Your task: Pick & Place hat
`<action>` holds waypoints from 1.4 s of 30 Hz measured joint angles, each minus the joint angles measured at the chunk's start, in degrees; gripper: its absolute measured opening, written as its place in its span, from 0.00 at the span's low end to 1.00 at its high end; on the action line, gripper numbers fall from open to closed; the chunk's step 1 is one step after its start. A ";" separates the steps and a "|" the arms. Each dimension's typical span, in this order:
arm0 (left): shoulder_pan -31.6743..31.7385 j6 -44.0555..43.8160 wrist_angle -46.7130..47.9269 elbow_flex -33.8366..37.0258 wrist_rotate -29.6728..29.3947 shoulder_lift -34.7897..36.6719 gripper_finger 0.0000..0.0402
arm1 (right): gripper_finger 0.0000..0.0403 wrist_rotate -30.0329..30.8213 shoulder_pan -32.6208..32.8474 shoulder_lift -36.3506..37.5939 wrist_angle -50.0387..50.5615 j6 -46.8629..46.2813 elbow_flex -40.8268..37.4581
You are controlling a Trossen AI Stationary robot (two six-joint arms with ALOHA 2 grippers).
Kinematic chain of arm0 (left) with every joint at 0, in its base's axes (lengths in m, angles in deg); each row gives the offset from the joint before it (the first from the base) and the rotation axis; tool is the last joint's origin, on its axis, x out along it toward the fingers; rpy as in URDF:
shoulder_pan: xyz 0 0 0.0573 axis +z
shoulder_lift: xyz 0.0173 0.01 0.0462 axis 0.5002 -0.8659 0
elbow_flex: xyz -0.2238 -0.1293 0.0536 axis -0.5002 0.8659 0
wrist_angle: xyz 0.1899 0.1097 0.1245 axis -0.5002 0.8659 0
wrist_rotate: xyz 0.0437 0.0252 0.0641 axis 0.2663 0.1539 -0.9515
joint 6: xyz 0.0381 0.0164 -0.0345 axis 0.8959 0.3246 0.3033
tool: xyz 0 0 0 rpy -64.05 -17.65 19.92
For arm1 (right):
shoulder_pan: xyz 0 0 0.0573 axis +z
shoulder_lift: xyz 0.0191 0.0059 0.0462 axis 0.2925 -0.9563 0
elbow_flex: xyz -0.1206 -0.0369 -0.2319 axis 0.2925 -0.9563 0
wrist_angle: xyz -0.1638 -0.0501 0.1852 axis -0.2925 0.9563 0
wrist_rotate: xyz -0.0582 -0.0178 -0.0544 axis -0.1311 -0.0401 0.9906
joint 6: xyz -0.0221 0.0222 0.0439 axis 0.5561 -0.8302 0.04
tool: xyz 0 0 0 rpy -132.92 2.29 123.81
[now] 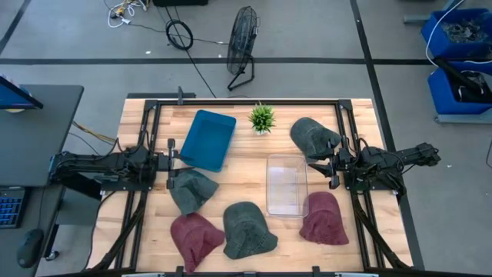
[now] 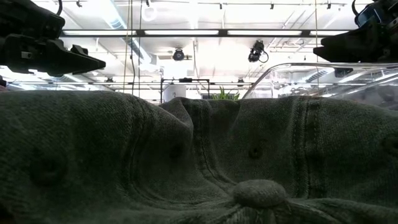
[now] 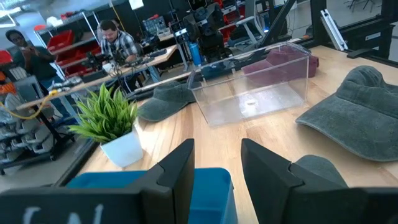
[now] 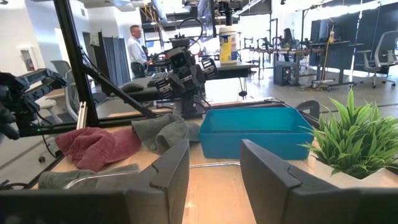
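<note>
Several caps lie flat on the wooden table. Grey caps sit at the far right (image 1: 314, 137), left of centre (image 1: 192, 189) and near the front (image 1: 247, 229); the front one fills the low view (image 2: 186, 162). Maroon caps lie front left (image 1: 196, 237) and front right (image 1: 324, 218). My left gripper (image 1: 174, 163) (image 3: 217, 168) is open, hovering between the blue bin (image 1: 207, 139) and the left grey cap. My right gripper (image 1: 327, 165) (image 4: 214, 168) is open, just near of the far-right grey cap, beside the clear bin (image 1: 286, 185).
A small potted plant (image 1: 262, 117) stands at the far edge between the blue bin and the far-right cap. The clear bin (image 3: 255, 93) sits mid-table. Black rails frame the table's left and right sides. People stand in the room beyond the table.
</note>
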 joint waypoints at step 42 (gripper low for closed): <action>-2.92 -57.23 65.08 -51.98 -4.72 -43.36 0.34 | 0.37 6.00 -0.13 0.00 -5.04 8.76 -0.02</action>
